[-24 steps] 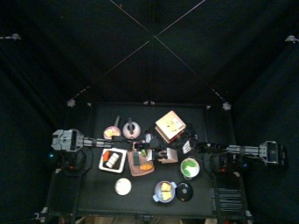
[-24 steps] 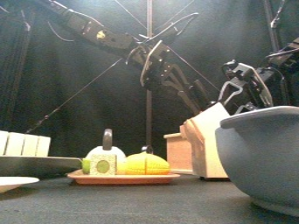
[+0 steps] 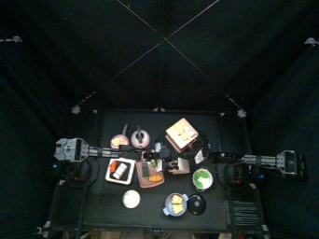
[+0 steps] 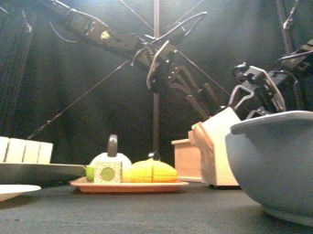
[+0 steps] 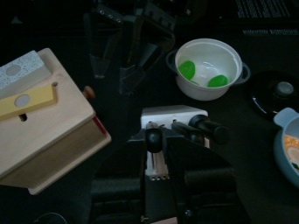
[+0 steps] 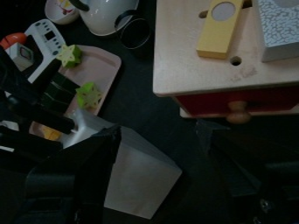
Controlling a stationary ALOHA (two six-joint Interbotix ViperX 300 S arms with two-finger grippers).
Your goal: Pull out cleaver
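The pale knife block (image 4: 221, 137) stands right of the table's middle, in front of the wooden box. It also shows in the top view (image 3: 178, 166), and from above with black handles (image 5: 197, 128) sticking out of its top. I cannot tell which handle is the cleaver's, and every blade is hidden. My right gripper (image 4: 248, 102) hangs open beside the block. In the right wrist view (image 6: 152, 188) the block's grey side (image 6: 138, 175) lies between the jaws. My left gripper (image 4: 156, 71) is closed on a black knife handle in the block.
A wooden box (image 5: 41, 122) with a yellow piece and a red drawer (image 6: 239, 109) stands behind the block. A white bowl (image 5: 208, 66) with green pieces is beside it. A tray (image 4: 128, 186) holds toy food. A big grey bowl (image 4: 275, 164) is at the front right.
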